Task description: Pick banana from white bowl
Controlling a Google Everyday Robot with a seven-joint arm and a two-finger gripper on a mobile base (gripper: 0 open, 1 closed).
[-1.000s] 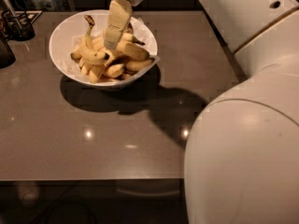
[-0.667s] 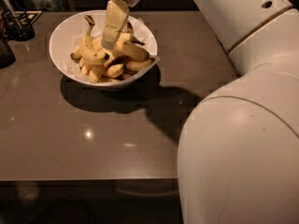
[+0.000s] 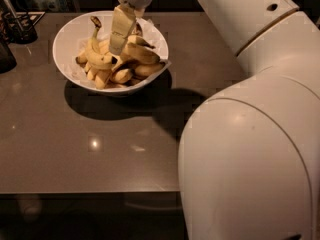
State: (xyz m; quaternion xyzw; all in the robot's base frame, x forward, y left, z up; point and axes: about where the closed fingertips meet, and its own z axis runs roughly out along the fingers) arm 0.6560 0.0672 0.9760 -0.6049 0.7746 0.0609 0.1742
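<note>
A white bowl [image 3: 67,41] on the bench [image 3: 100,149] holds a heap of small bananas [image 3: 112,75]. The thick banana [image 3: 142,53] lies toward the bowl's right; the claw [image 3: 117,48] dips beside it, grip impossible to tell.

Glossy grey-brown table [image 3: 100,159], a couple of light glints on it. The far left corner has a dark holder [image 3: 20,29] with utensil-looking stuff poking out. There's a dark thing [image 3: 5,56] beside it at the edge, can't tell what. The gripper [image 3: 117,49] is over the table's far end, down among small bananas [image 3: 120,76] and a slim banana [image 3: 95,46] with its stem up.
</note>
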